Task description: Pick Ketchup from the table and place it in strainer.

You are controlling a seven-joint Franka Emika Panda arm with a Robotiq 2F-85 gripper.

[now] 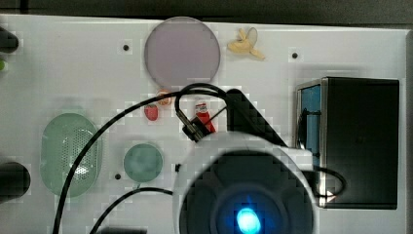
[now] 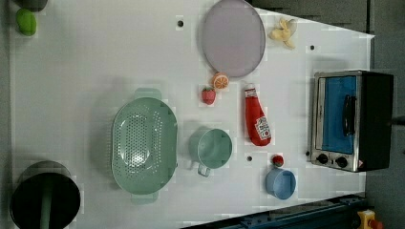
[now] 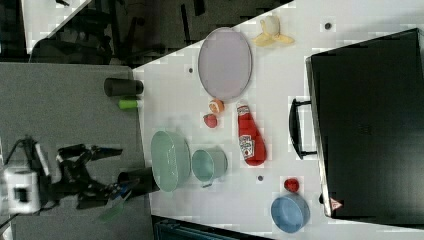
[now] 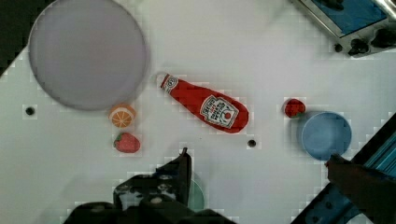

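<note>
Approach step: the end effector (image 4: 187, 161) is hovering high, fingers spread and gripping nothing.

Top view: the arm is covering most of the Ketchup (image 1: 203, 115). Left view: it is lying on the desk (image 2: 86, 71), well apart from the strainer (image 2: 143, 143). Wrist view: bottle probably ahead, so descending and aligning is coming next.

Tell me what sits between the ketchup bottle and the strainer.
In the left view, the green cup stands between the Ketchup and the strainer, on the white table.
</note>
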